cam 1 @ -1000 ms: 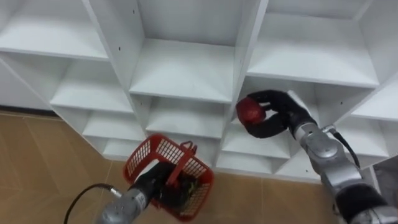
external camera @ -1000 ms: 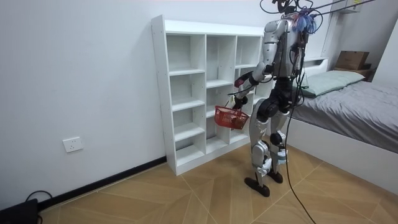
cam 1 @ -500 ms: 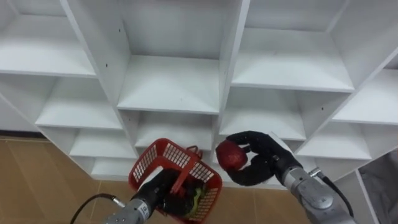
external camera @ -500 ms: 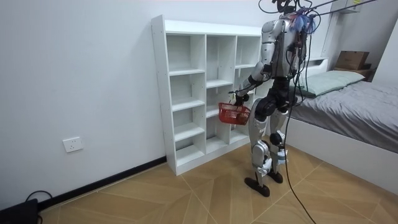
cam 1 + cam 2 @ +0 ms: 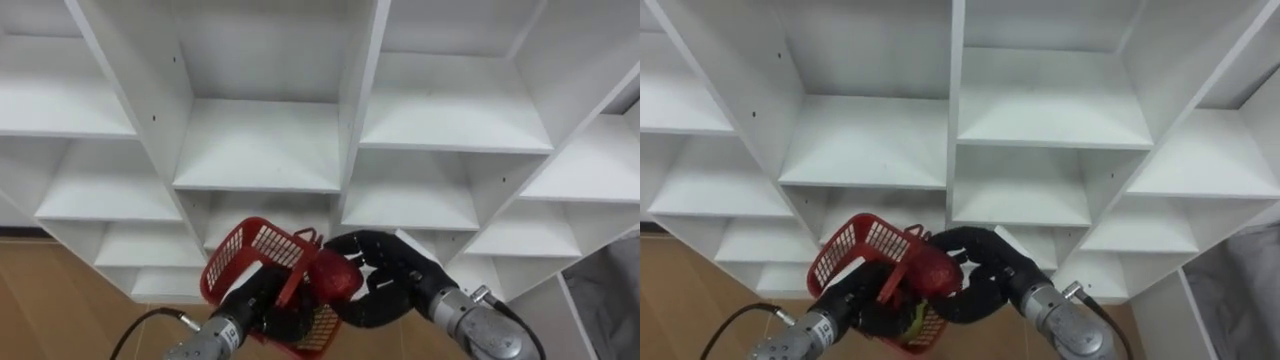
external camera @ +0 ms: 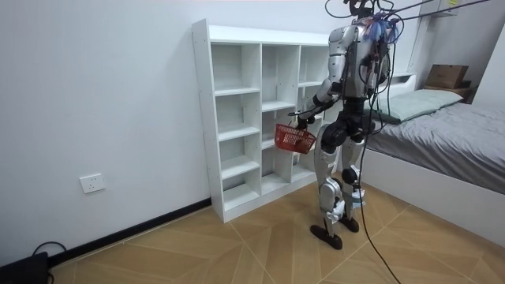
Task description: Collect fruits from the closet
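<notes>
White closet (image 5: 262,140) of flat smooth boards, square open cubbies split by upright dividers with small peg holes; the shelves in sight are bare; robot stands right in front of it, facing it; wood-pattern floor (image 6: 237,244) under it; wall socket (image 6: 92,183) on the wall off the closet's side at the room view's left; bed (image 6: 458,134) with grey cover and a cardboard box (image 6: 446,76) on the closet's other side, behind the robot.

Red basket (image 5: 258,262), plastic lattice walls with a hoop handle, hangs tilted in front of the closet's lower middle cubbies, blocking part of them; left hand (image 5: 258,302), dark, comes up from below, its fingers curled round the basket handle; a yellow-green bit (image 5: 908,322) shows inside the basket, too small to say what it is.

Red fruit (image 5: 333,278), round and glossy, sits at the basket's right rim, in front of the closet's centre divider; right hand (image 5: 392,282), dark, reaches in from the lower right, fingers (image 5: 370,243) wrapped over and under the fruit, gripping it; whether the fruit touches the rim cannot be told; hand and fruit cover the basket's right side.
</notes>
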You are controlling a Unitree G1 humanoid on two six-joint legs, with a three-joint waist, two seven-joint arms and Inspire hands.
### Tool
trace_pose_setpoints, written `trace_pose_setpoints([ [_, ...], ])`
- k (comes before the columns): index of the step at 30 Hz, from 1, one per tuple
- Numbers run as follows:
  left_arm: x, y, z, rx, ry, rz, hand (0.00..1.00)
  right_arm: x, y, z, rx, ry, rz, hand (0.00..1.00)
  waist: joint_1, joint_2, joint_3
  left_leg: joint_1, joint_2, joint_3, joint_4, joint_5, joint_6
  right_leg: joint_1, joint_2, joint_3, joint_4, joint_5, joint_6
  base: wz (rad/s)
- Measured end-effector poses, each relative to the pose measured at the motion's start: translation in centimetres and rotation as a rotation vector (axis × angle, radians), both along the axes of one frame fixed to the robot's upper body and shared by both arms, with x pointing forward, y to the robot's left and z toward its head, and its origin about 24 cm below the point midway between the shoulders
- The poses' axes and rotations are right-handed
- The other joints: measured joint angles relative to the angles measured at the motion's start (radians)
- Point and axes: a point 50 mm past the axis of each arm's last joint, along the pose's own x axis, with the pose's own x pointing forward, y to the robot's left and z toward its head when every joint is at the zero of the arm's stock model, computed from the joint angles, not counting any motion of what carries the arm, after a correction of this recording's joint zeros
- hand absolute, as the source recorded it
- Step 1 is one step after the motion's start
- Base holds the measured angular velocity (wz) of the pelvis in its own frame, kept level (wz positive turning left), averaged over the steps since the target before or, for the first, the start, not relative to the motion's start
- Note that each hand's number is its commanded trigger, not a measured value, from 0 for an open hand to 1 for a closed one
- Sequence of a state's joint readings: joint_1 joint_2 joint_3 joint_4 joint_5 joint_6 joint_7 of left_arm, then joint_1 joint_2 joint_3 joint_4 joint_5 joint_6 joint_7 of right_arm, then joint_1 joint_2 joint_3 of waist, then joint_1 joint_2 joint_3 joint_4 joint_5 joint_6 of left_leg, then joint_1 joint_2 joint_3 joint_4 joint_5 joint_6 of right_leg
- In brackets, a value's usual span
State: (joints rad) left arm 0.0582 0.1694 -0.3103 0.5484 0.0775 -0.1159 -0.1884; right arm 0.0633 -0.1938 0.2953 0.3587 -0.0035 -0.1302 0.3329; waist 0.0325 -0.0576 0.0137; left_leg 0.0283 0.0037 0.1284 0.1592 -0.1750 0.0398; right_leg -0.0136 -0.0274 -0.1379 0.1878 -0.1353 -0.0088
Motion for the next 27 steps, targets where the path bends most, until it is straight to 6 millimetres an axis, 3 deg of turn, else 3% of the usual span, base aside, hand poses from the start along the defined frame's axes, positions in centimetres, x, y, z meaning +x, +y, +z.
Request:
trace_pose_setpoints([
  [11,0.0,-0.2,0.0,-0.015,0.007,-0.012,1.0,0.3,0.5,0.9,0.019,-0.039,0.028,1.0,0.0,0.003,0.0012,0.001,0.001,0.0,0.001,-0.001,-0.001,0.002,0.003,0.0,-0.001,0.0,-0.001,0.0],
  [27,0.2,-0.1,0.1,-0.008,-0.002,-0.008,1.0,-0.1,0.4,-0.1,-0.007,-0.002,0.005,1.0,-0.002,0.014,0.0035,-0.003,0.004,0.0,0.005,-0.005,-0.003,0.0,0.007,0.001,0.0,0.001,-0.001,0.0],
])
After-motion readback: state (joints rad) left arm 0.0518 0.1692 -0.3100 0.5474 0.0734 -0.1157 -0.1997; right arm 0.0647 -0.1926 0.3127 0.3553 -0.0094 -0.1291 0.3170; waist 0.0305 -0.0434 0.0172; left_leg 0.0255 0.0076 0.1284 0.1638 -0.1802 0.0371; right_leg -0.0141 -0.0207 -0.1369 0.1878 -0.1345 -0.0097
